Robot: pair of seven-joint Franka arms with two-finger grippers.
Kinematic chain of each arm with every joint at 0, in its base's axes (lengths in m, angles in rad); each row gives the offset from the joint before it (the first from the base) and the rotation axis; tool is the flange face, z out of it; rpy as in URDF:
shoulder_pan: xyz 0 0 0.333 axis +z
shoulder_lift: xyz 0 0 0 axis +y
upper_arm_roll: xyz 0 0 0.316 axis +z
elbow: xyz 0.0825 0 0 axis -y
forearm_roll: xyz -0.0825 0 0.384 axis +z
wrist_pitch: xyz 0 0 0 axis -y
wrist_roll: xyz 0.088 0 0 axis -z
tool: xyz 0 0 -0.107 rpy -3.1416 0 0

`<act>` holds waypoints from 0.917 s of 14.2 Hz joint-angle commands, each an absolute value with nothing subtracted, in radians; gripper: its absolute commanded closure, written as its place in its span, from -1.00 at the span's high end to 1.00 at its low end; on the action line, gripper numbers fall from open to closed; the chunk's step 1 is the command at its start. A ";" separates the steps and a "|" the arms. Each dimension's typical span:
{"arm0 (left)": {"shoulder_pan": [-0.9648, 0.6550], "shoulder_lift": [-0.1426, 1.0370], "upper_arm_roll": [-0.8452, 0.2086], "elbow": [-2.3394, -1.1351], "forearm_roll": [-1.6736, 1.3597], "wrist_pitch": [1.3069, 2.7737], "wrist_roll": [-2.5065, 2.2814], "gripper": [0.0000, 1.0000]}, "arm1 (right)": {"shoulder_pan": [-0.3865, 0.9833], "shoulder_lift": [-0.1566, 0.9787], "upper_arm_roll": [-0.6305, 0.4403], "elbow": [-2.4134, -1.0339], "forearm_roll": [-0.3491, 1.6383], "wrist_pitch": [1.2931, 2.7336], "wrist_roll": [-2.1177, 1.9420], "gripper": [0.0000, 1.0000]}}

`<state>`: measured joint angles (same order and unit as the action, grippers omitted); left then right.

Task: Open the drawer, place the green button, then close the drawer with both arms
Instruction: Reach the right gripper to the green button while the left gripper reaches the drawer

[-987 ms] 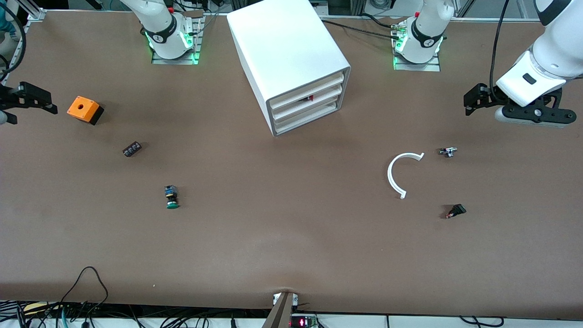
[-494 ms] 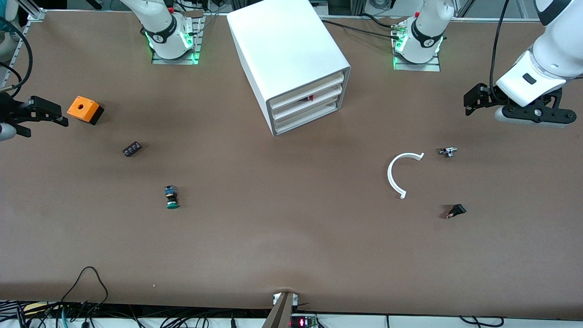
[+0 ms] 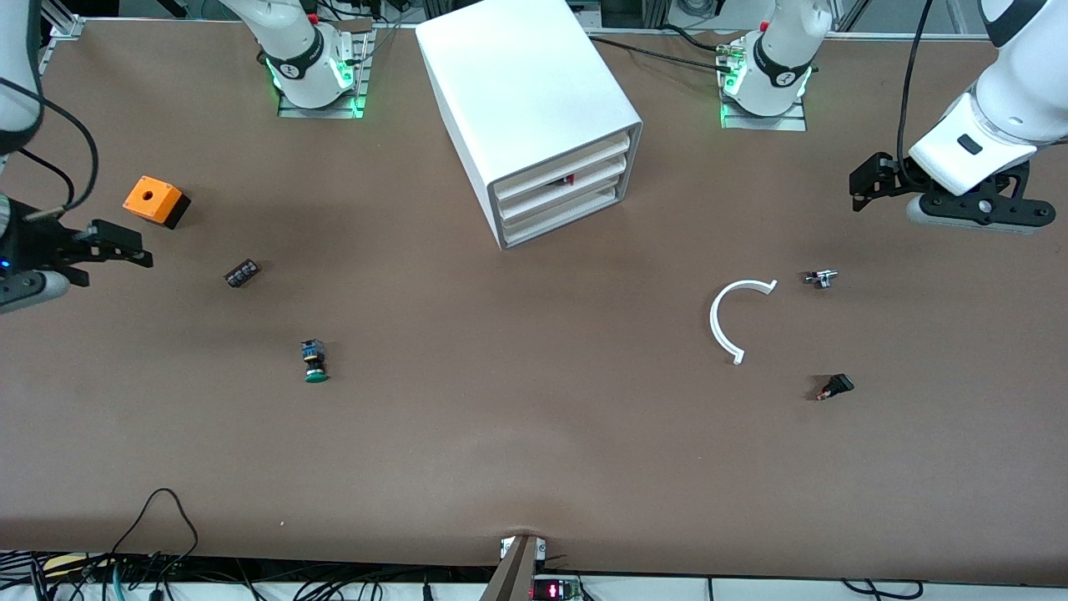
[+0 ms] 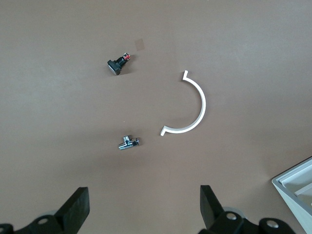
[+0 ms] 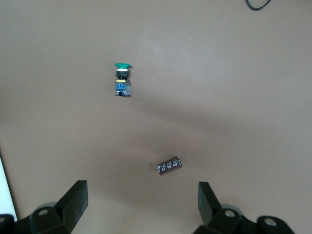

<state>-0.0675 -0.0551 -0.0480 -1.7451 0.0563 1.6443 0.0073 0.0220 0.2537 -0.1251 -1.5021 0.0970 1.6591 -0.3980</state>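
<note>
The white cabinet (image 3: 526, 92) stands at the back middle, with its lowest drawer (image 3: 561, 215) shut. The button (image 3: 314, 361), with its green cap, lies on its side on the table toward the right arm's end; it also shows in the right wrist view (image 5: 122, 80). My right gripper (image 3: 125, 248) is open and empty over the table near the orange cube, with bare table between its fingertips (image 5: 141, 202). My left gripper (image 3: 863, 184) is open and empty, waiting over the left arm's end; in its wrist view (image 4: 145, 209) it holds nothing.
An orange cube with a hole (image 3: 155, 200) and a small dark block (image 3: 241, 273) lie near the right gripper. A white arc piece (image 3: 727, 321), a small metal part (image 3: 820, 278) and a black-and-red switch (image 3: 834, 386) lie toward the left arm's end. Something red shows at the middle drawer (image 3: 569, 179).
My right gripper has moved from beside the orange cube toward the table's middle and lower in the front view. The left arm has not moved.
</note>
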 commanded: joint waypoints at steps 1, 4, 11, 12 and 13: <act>-0.069 -0.038 -0.044 -1.710 0.037 1.620 0.018 1.00 | 0.026 0.267 -0.121 -1.493 0.110 1.661 -0.413 1.00; -0.078 -0.015 -0.044 -1.710 0.037 1.602 0.026 1.00 | 0.066 0.296 -0.120 -1.490 0.112 1.707 -0.397 1.00; -0.095 0.060 -0.054 -1.709 -0.194 1.460 0.078 1.00 | 0.124 0.386 -0.123 -1.491 0.143 1.795 -0.370 1.00; -0.095 0.073 -0.054 -1.710 -0.246 1.456 0.122 1.00 | 0.124 0.408 -0.123 -1.491 0.162 1.819 -0.370 1.00; -0.094 0.096 -0.055 -1.710 -0.291 1.454 0.174 1.00 | 0.127 0.429 -0.123 -1.491 0.182 1.845 -0.370 1.00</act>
